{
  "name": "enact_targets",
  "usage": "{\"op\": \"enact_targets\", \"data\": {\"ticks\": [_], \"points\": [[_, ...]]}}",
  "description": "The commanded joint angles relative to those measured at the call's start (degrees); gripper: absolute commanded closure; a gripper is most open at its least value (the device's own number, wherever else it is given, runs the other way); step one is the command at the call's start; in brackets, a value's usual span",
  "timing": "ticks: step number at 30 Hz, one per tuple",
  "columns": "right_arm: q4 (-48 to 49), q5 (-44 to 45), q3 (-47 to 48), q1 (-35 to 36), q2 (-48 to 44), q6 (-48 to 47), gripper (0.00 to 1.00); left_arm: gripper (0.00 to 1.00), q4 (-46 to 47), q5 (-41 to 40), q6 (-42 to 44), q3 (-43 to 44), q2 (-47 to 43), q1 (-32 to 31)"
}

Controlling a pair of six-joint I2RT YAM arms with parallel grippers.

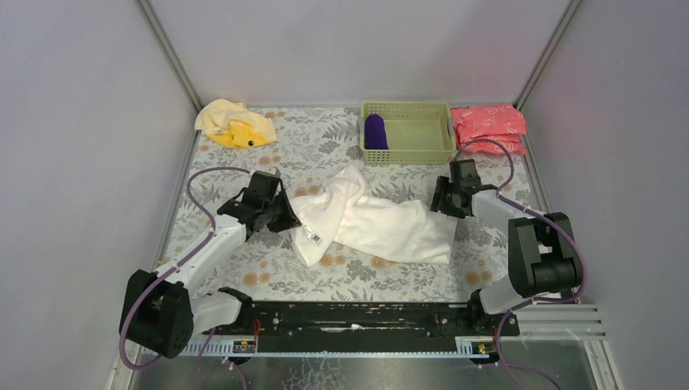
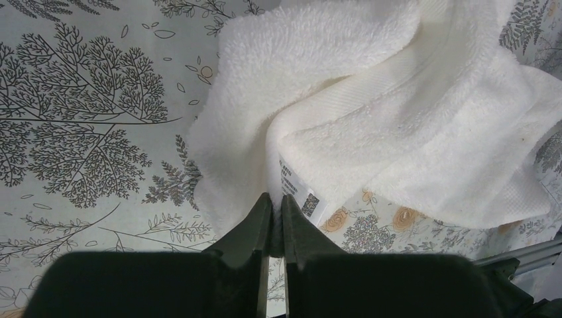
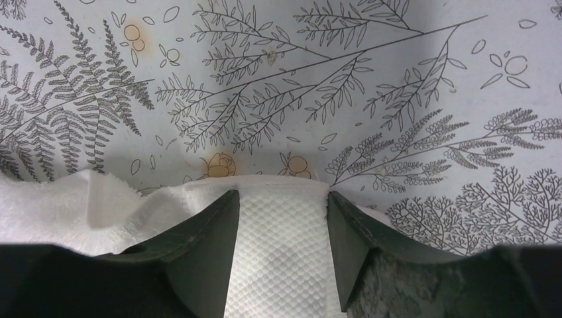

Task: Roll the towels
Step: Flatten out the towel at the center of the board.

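The step in hand looked like taking hold of the large white towel at both ends so that it could be spread flat before any rolling. The left gripper was clenched on a fold of the towel's edge, with the sewn label just to the right of its fingertips and the rest of the cloth bunched ahead of it. The right gripper stood with its jaws apart, the woven hem of the towel's other end lying between them but not pinched. By my reading, the next move called for that right gripper to close on the hem, then for both arms to draw apart and lay the crumpled cloth out smooth. There were three towels. One was the white one, stretched between the two grippers. One was dark purple, already rolled and lying in the single green basket, beyond the right gripper and to its left. One was pale yellow, heaped well beyond the left gripper. The pink packets beyond the right gripper seemed to be two, stacked, though I could not count them surely.
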Motion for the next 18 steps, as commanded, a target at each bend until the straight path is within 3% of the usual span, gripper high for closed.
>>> {"op": "enact_targets", "data": {"ticks": [1, 8, 15, 18], "points": [[2.31, -3.17, -0.15, -0.43, 1.98, -0.61, 0.44, 1.00, -0.77, -2.11, 0.55, 2.26, -0.64, 0.33], [0.53, -0.48, 0.03, -0.42, -0.85, 0.36, 0.83, 1.00, -4.33, -8.66, 1.16, 5.85, -2.05, 0.77], [-3.34, 8.46, 7.69, -1.32, -8.66, 0.68, 1.00, 1.00, -8.98, -19.35, 5.39, 17.83, -2.65, 4.41], [-2.95, 12.44, 11.00, -2.27, -11.65, 0.12, 1.00, 1.00, -10.20, -25.15, 7.52, 23.90, -2.34, 6.49]]}}
